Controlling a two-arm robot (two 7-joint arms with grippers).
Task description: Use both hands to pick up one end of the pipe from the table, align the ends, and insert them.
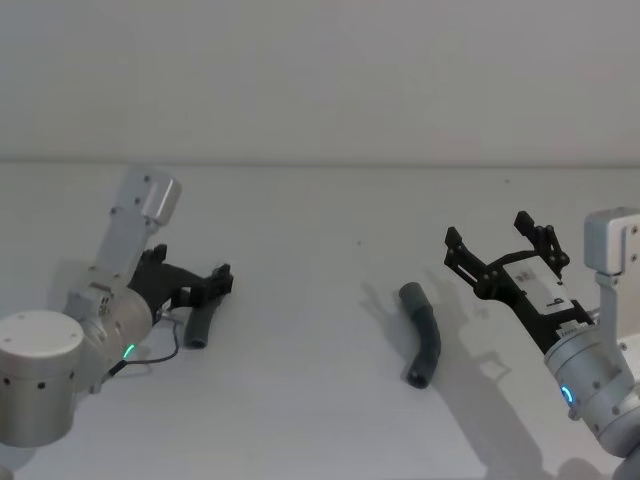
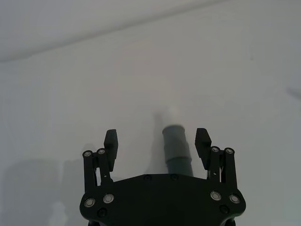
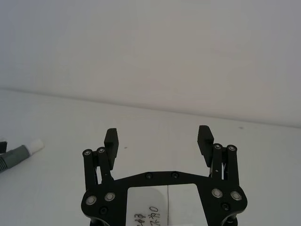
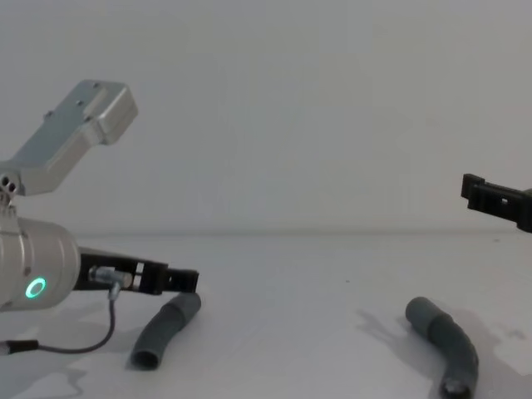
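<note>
We are holding our left gripper low over the left side of the bench. Its jaws are standing wide apart, one on each side of the white-tipped pipe piece. The left wrist view is showing that grey piece lying flat between the jaws, with a gap to each of them, so nothing is clamped. Its white tip is pointing away from the gripper, out past the jaws.

We are keeping our right gripper raised above the right side of the bench, and its jaws are also spread wide on nothing. The second pipe piece, all dark grey and bent, is lying on the bench just beside and below that gripper, apart from it. The two pieces are resting well apart from each other.
</note>
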